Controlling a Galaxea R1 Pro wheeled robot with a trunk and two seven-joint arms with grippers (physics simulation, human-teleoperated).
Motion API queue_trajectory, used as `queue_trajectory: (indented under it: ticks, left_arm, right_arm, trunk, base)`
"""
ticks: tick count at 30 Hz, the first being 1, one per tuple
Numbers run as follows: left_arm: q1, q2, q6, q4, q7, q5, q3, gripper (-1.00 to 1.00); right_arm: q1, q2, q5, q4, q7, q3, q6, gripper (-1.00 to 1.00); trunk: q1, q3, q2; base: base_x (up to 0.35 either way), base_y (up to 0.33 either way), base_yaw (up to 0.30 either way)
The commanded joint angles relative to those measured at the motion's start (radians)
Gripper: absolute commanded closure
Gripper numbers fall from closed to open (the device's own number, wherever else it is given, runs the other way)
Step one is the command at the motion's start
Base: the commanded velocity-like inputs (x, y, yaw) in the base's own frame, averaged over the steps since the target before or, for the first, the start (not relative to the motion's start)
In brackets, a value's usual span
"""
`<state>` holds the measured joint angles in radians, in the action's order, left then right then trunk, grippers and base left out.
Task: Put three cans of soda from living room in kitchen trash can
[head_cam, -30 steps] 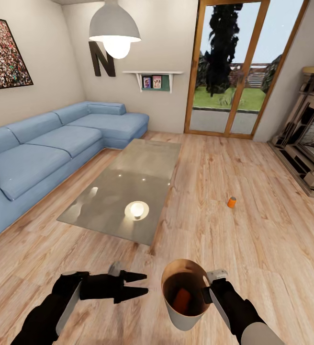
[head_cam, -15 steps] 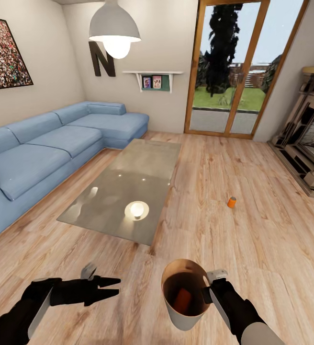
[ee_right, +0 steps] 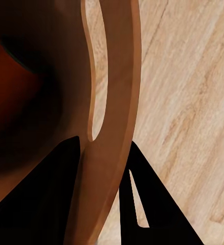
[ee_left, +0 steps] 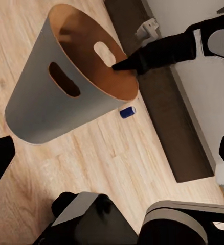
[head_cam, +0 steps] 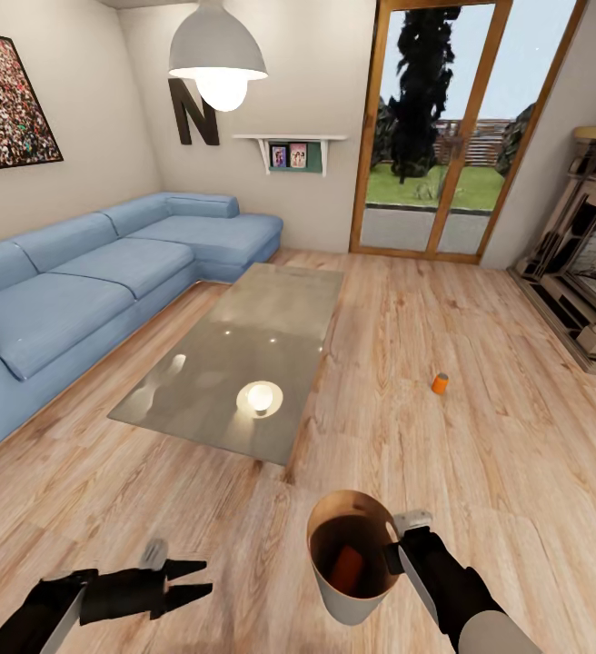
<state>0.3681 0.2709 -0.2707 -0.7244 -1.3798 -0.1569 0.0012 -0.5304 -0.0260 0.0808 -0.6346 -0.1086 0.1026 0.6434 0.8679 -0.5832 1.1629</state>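
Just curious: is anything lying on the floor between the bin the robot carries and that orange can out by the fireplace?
Nothing visible: bare wood floor separates the bin from the orange can.

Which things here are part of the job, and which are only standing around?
Job: bin, held by right gripper; orange can inside it; orange can on floor; blue can on floor.
Not job: sofa, glass table, lamp, fireplace.
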Motion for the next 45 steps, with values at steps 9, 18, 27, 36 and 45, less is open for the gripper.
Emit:
queue_trajectory:
  ticks: [9,18,27,36,45]
  left_arm:
    - [0.0,0.0,0.188,0.167,0.113,0.029,-0.001,-1.0]
    - [0.0,-0.001,0.201,0.188,0.126,0.03,-0.001,-1.0]
    - [0.0,-0.001,0.202,0.189,0.127,0.03,-0.001,-1.0]
    - [0.0,-0.001,0.202,0.189,0.127,0.03,-0.001,-1.0]
    - [0.0,-0.001,0.202,0.189,0.127,0.03,-0.001,-1.0]
  right_arm:
    - [0.0,0.0,-0.006,-0.004,0.001,0.0,-0.001,1.0]
    - [0.0,0.001,-0.006,-0.005,0.001,0.0,-0.001,1.0]
    - [0.0,0.001,-0.006,-0.005,0.001,0.0,-0.001,1.0]
    - [0.0,0.0,-0.006,-0.005,0.003,-0.001,-0.001,1.0]
    - [0.0,0.0,-0.006,-0.005,0.003,-0.001,-0.001,1.0]
  trunk:
    - [0.0,0.0,0.0]
    - [0.0,0.003,0.0]
    - [0.0,0.008,0.0]
    - [0.0,0.011,0.0]
    - [0.0,0.025,0.0]
  base:
    - [0.0,0.0,0.0]
    - [0.0,0.0,0.0]
    - [0.0,0.0,0.0]
    - [0.0,0.0,0.0]
    - [0.0,0.0,0.0]
